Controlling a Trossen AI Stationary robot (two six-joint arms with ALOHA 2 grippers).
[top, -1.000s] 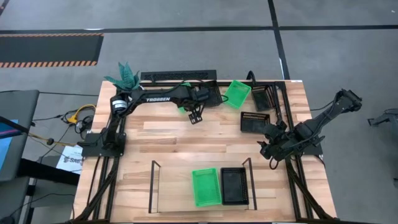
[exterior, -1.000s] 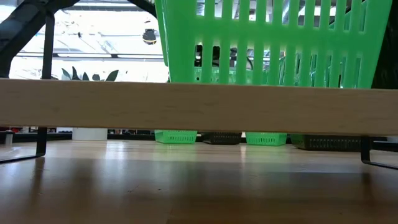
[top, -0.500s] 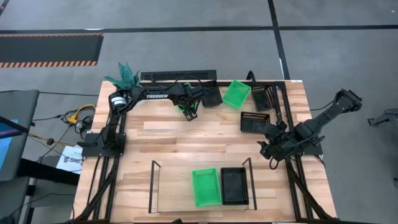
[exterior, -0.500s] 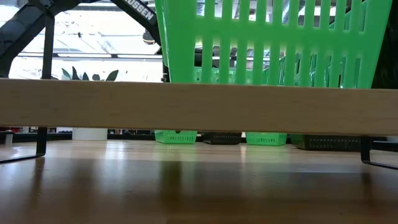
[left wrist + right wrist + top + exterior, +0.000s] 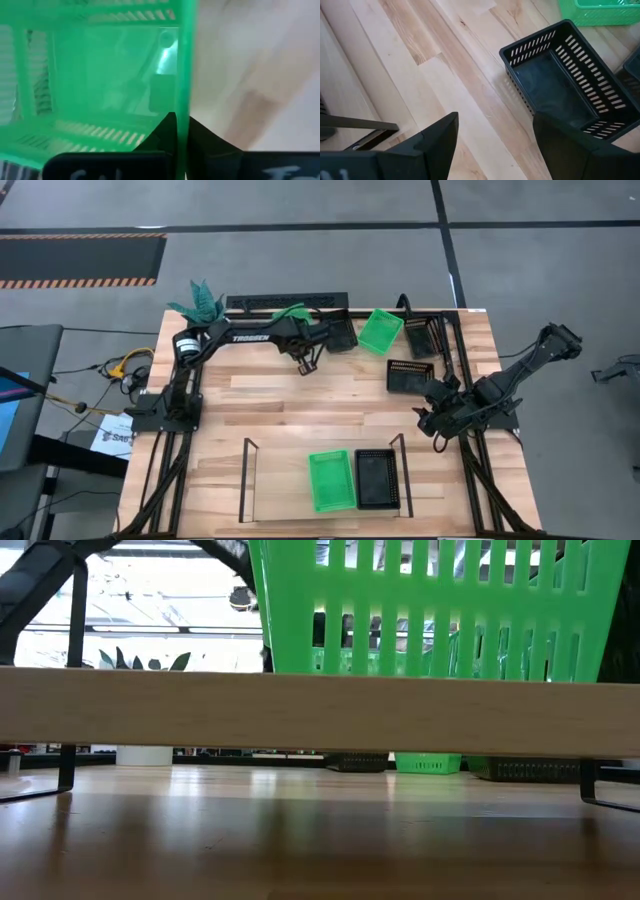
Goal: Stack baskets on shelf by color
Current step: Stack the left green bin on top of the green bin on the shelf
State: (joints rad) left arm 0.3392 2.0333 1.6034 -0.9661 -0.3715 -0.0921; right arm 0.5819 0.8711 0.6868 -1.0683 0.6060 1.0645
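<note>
Left wrist view: the left gripper [image 5: 176, 131] is closed on the wall of a green basket [image 5: 95, 85].

Seen from the high view, this held green basket [image 5: 290, 312] is at about 12 o'clock of the table [image 5: 280, 395], near the far edge, mostly hidden under the left arm. Just beside it at 3 o'clock sits a black basket [image 5: 342, 335], then a tilted second green basket [image 5: 381, 331]. The shelf [image 5: 325, 480] lies at 6 o'clock and carries one green basket on the shelf [image 5: 331, 480] touching a black one [image 5: 376, 478]. The right gripper [image 5: 495, 145] stands wide apart at 3 o'clock, holding nothing, near a loose black basket [image 5: 565, 85]. A potted plant [image 5: 200, 303] stands at 10 o'clock.
</note>
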